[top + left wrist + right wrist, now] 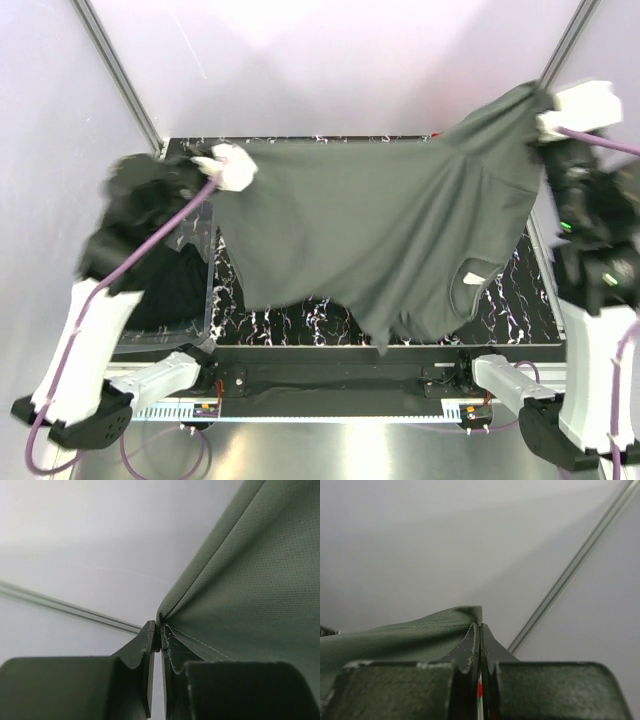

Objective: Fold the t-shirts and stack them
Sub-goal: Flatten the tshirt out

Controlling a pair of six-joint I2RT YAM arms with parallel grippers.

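A dark grey-green t-shirt (400, 230) hangs spread in the air above the black marbled table (500, 305), held up by both arms. My left gripper (222, 165) is shut on its left corner; the left wrist view shows the jaws (160, 630) pinching the hemmed cloth (250, 605). My right gripper (548, 105) is shut on the right corner, higher up; in the right wrist view the jaws (480, 626) clamp the hem edge (420, 635). The shirt's lower edge droops close to the table's front. A black t-shirt (175, 285) lies in the tub.
A clear plastic tub (200, 300) stands at the table's left side with dark cloth inside. White walls and metal frame posts (120, 70) enclose the back. The arm bases (160, 385) sit at the near edge.
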